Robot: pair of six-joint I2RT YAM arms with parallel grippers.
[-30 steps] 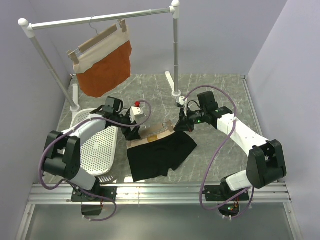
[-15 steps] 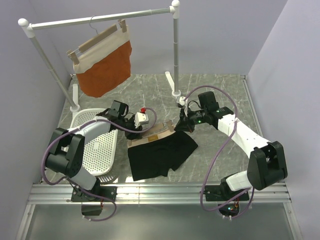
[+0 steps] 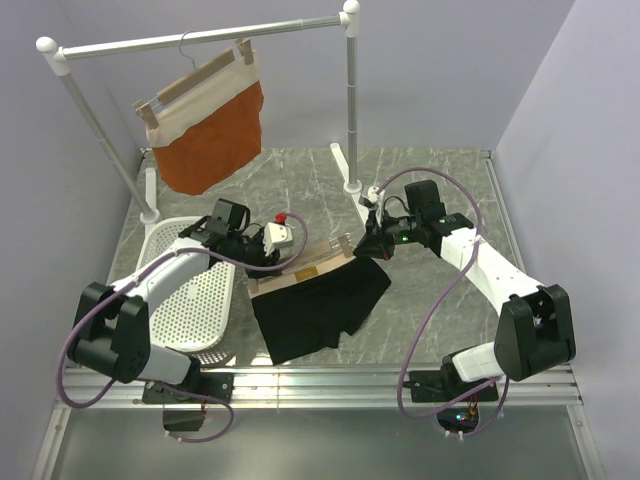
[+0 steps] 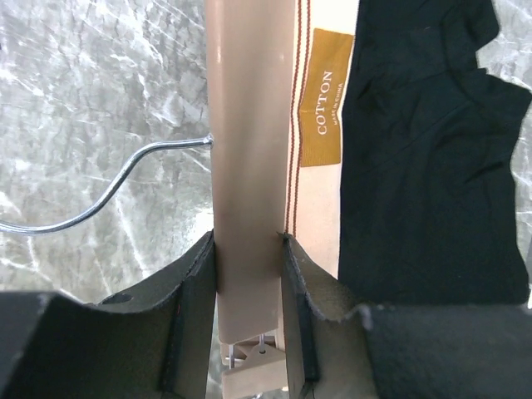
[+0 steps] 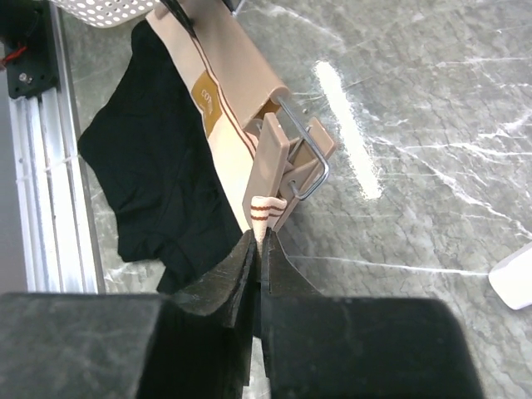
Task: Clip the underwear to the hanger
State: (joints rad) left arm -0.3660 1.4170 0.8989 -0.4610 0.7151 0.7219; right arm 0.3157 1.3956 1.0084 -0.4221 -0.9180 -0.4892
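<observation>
Seemingly, right gripper (image 5: 258, 243) pinches soft underwear (image 5: 158, 183) beside smooth wooden hanger (image 4: 249, 125).

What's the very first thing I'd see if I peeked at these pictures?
Probably the rust-orange garment hanging from the rail at the back left. Then the black underwear on the marble table mid-scene, with the left gripper clasping its wooden hanger and the right gripper pinching the waistband corner.

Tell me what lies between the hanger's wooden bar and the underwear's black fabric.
In the left wrist view, the beige waistband of the underwear, striped dark red and carrying a tan COTTON label, lies beside the hanger bar.
</observation>
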